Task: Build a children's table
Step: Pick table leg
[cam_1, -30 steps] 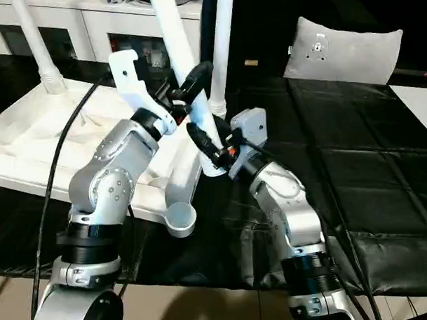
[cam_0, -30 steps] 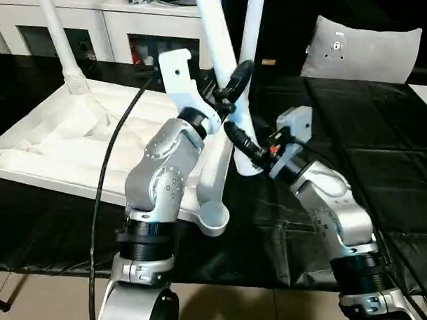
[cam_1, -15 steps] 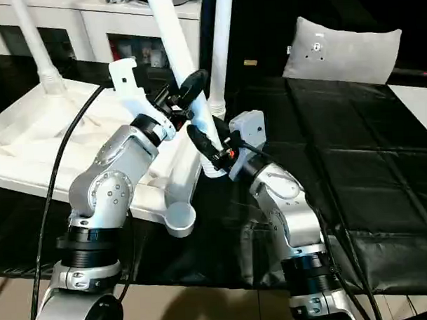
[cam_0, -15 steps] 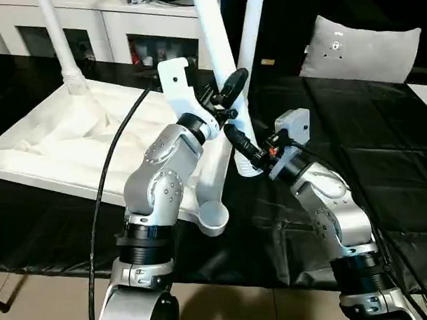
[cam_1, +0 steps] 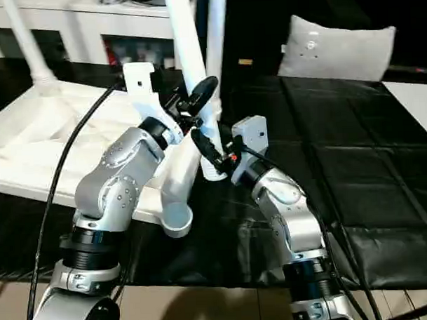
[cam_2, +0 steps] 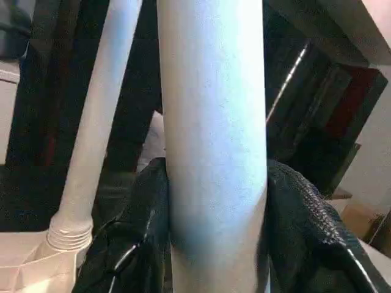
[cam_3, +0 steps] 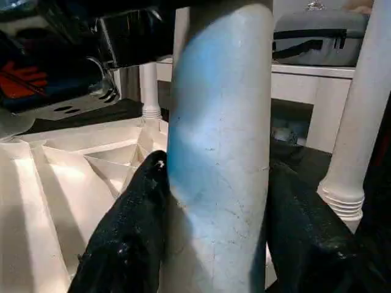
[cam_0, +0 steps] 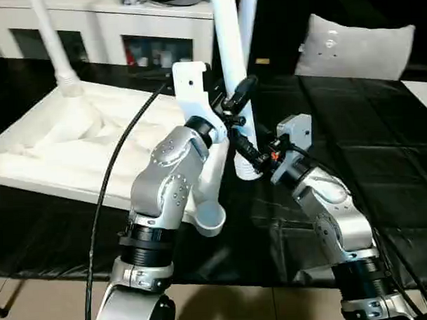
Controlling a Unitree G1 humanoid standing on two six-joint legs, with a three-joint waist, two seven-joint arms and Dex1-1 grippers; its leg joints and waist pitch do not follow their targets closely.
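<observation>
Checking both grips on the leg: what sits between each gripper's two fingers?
The white leg, in both wrist views: left gripper and right gripper each have it between their black fingers.

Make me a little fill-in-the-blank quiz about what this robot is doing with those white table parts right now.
1. Both claws, the left claw and the right claw, are closed on the same white ____.
2. The table top lies with its ribbed ____ facing up.
3. The near corner socket of the top is ____, with no leg in it.
4. Behind the black table lies a grey ____.

Missing words: leg; underside; empty; cushion
</observation>
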